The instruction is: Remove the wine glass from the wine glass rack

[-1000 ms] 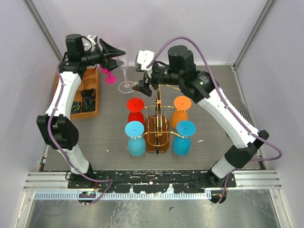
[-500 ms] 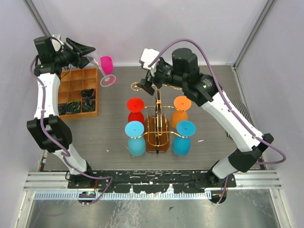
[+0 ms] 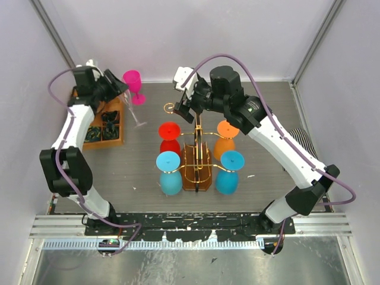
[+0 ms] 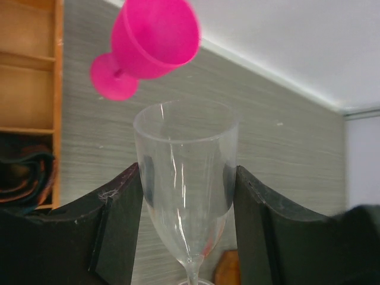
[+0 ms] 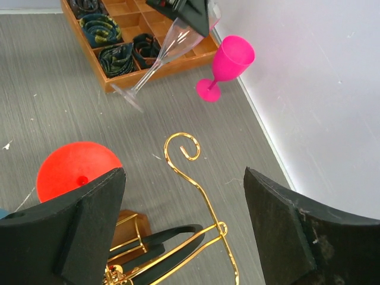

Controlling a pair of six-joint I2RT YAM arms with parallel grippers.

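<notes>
Well left of the wine glass rack (image 3: 196, 172), the clear wine glass (image 4: 184, 148) hung tilted beside the orange tray (image 5: 184, 62), its bowl clamped in the left pincer (image 4: 187, 178); the right pincer (image 5: 184, 175) gaped wide, empty, above the rack's scroll.

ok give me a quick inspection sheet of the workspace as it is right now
surface: grey table
job's things: wine glass rack upright, holding red glass, orange glass, blue glasses; clear wine glass off it, tilted
clutter: pink glass standing near back wall; orange tray of dark rolled items
grippers: left gripper shut on clear wine glass; right gripper open above rack
cables: purple cables along both arms
surroundings: white walls, metal rail
</notes>
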